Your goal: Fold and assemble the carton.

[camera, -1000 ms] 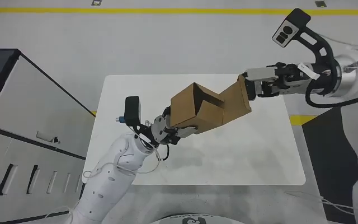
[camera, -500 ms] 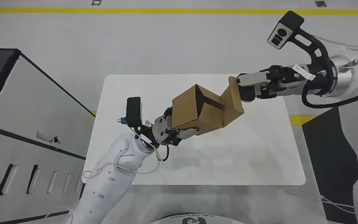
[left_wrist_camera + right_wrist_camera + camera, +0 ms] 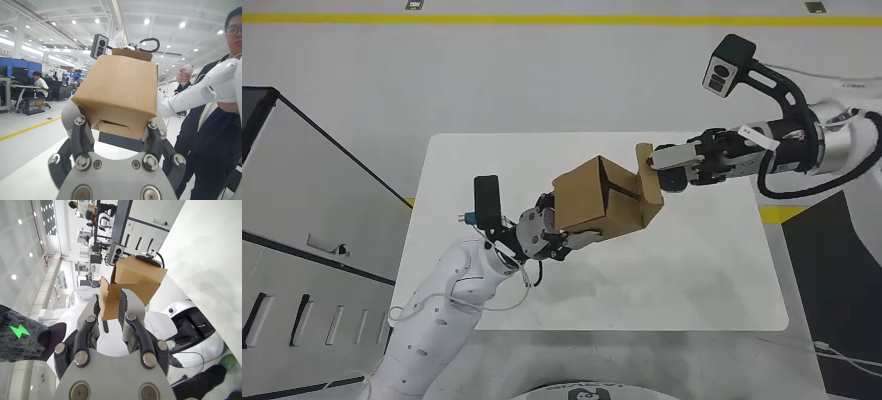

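Above smooth white table (image 3: 692, 290), boxy cardboard carton (image 3: 597, 195)

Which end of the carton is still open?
The carton end by the right gripper: its flap stands up, leaving the inside showing. The end clamped in the left gripper is already folded shut.

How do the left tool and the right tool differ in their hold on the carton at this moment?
The left tool has its fingers spread wide around the closed end of the carton; the right tool has its fingers apart, pushing against one flap at the open end. The left tool grips the box body, the right tool only touches a thin sheet of card. Only the left is shut on the carton.
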Controlling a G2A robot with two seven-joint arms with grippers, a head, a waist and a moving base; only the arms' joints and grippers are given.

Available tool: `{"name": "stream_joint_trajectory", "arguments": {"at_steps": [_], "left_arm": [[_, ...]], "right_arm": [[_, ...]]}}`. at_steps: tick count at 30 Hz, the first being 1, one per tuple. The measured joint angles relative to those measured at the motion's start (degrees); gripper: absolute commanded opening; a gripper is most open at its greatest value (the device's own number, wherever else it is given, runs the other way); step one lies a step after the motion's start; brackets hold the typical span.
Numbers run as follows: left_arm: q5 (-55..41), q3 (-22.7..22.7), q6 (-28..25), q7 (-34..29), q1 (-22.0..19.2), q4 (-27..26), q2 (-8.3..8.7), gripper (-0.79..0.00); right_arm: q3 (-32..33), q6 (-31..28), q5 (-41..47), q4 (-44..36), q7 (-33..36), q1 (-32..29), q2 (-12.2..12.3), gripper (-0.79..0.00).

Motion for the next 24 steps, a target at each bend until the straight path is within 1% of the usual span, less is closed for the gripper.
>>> {"name": "stream_joint_trajectory", "arguments": {"at_steps": [1,6,10,14,17,22,23,24], "left_arm": [[0.2,0.0,0.1,0.0,0.0,-0.1,0.01,-0.785],[0.8,-0.1,0.2,-0.1,0.1,-0.1,0.05,-0.785],[1.0,-0.1,0.3,0.0,0.1,-0.1,0.07,-0.785],[1.0,-0.1,0.4,0.1,0.1,-0.1,0.08,-0.785],[1.1,0.0,0.4,0.1,0.1,0.0,0.09,-0.785],[1.4,-0.1,0.5,-0.1,0.0,-0.1,0.13,-0.785],[1.4,-0.1,0.6,-0.1,0.0,-0.1,0.14,-0.785],[1.5,-0.2,0.6,-0.1,0.0,-0.2,0.15,-0.785]], "right_arm": [[-0.5,0.1,0.0,0.0,-0.1,0.4,0.3,-0.462],[-2.6,0.4,0.4,0.0,-0.4,2.9,2.2,-0.413],[-4.0,0.8,0.7,-0.3,-0.7,4.6,3.9,-0.489],[-5.8,0.6,1.6,-0.6,-0.6,6.3,5.8,-0.606],[-7.5,0.5,2.5,-0.7,-0.5,7.5,7.1,-0.665],[-10.1,0.3,4.0,-0.6,-0.3,9.4,9.0,-0.671],[-10.5,0.3,4.2,-0.6,-0.3,9.7,9.3,-0.662],[-11.0,0.3,4.5,-0.5,-0.3,10.2,9.6,-0.671]]}}
